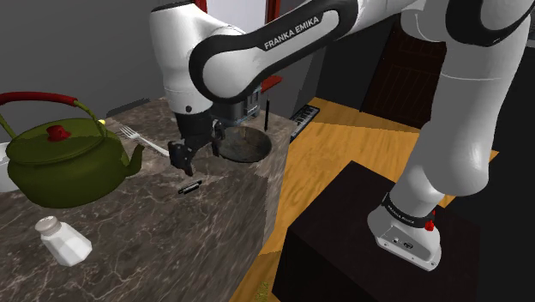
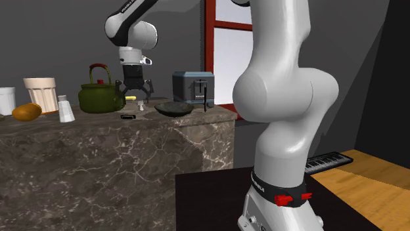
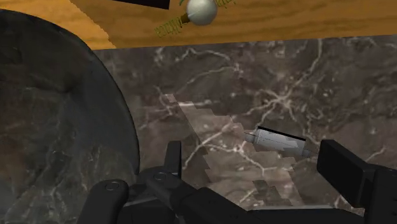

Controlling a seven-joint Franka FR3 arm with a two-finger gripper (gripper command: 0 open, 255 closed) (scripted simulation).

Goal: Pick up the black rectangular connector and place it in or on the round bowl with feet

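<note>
Marble counter [image 1: 154, 249] holds olive-green kettle [image 1: 64, 163] at shoulder view's left, white shaker [image 1: 62, 240] lower left, fork [image 1: 141, 140] beside kettle; second exterior view shows blue toaster [image 2: 192, 87] mid-frame, keyboard [image 2: 328, 161] lower right.

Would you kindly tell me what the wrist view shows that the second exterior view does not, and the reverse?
The wrist view adds a white ball-like object with yellowish arms, on the wooden floor past the edge of the marble counter. The second exterior view adds the green kettle, the white shaker, a blue box, a white cup, a beige cup and the red-framed window. Both share that counter, the dark bowl, the black connector lying on it, and the open tool nearby, touching nothing.
</note>
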